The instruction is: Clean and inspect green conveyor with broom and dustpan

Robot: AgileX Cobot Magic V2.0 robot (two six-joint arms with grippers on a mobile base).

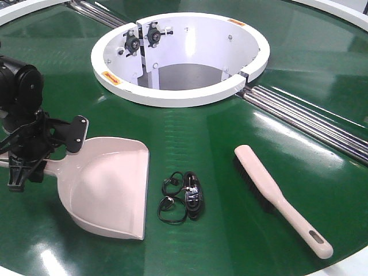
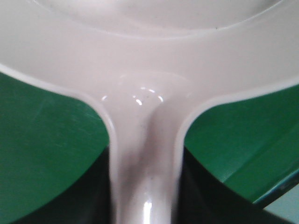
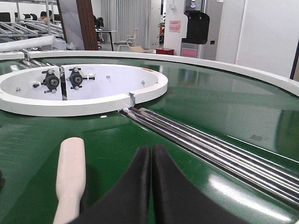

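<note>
Exterior front-facing view: the left tool (image 1: 35, 164) clasps the dustpan (image 1: 109, 184) by its handle on the green conveyor (image 1: 230, 126)
Hold the pan mouth flat on the belt beside the black cable tangle (image 1: 187, 198); the right tool (image 3: 152, 161), jaws pressed together and empty, must open before taking the broom (image 1: 276, 195) lying near it

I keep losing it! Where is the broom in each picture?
Front view: the broom lies lower right.
Left wrist view: not there.
Right wrist view: its pale end, lower left.
Shared landmark: the white hub, in the front and right wrist views.
</note>
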